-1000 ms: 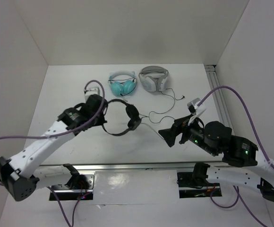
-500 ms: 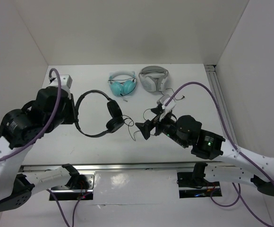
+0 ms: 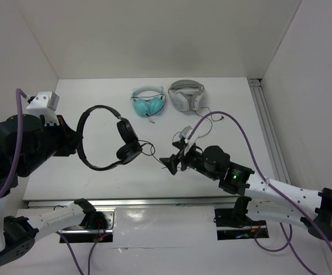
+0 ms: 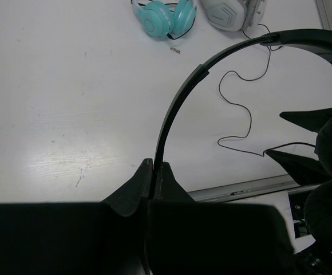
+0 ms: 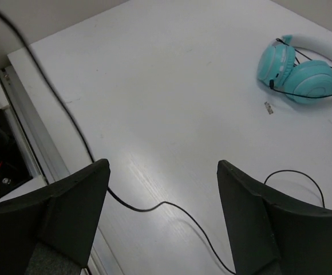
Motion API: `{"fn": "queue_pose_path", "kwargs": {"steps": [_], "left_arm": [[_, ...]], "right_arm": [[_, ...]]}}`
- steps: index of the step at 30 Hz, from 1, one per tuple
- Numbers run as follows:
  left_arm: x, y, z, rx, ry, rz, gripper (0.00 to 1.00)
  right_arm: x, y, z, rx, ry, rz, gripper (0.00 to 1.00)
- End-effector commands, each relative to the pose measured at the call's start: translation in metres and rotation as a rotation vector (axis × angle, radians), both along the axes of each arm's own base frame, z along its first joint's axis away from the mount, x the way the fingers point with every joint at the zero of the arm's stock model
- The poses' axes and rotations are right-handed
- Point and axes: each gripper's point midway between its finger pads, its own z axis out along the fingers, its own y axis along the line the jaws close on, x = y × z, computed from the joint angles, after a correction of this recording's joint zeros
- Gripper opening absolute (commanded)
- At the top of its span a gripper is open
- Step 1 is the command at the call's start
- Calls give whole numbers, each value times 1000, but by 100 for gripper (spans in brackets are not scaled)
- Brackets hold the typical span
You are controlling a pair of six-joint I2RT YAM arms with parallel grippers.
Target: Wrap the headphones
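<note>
Black headphones (image 3: 129, 153) held above table (image 3: 234, 109): headband clamped between closed fingers of left gripper (image 4: 154, 172), ear pads toward right arm. Thin cable (image 5: 137, 209) trails across table, passing below right gripper (image 5: 162, 172); jaws spread wide, holding nothing. Teal headphones (image 3: 149, 103) and white-grey headphones (image 3: 186, 96) lie side by side at far edge.

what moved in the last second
The left gripper, shut on the headband of the headphones, carried them leftward. The right gripper, open, slid left to straddle the trailing cable without gripping it. The teal headphones and the white headphones stayed put.
</note>
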Motion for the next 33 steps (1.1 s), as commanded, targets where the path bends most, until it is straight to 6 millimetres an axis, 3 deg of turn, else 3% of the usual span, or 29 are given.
{"fn": "queue_pose_path", "kwargs": {"steps": [1,2,3,6,12,13,15,18,23,28,33], "left_arm": [[1,-7,17,-67,-39,-14,0],[0,-7,20,-83,-45,-10,0],[0,-7,20,-83,-45,-10,0],[1,-10,21,-94,-40,-14,0],[5,-11,17,-78,-26,-4,0],[6,-12,12,-69,-14,-4,0],[9,-12,5,-58,7,9,0],[13,-15,1,-55,10,9,0],[16,-21,2,-71,3,-6,0],[20,-28,8,-82,5,-23,0],[22,-31,14,-95,-6,-32,0]], "right_arm": [[10,5,32,168,-40,33,82],[20,0,29,176,-35,19,79],[17,2,32,190,-29,68,73],[26,5,13,177,38,110,65],[27,2,11,213,55,113,67],[25,-3,27,255,28,101,67],[26,-14,32,288,14,50,68],[12,-22,55,359,-28,91,71],[-1,-4,25,224,40,221,72],[-1,-4,-6,189,82,216,72],[3,-3,-15,190,66,206,72]]}}
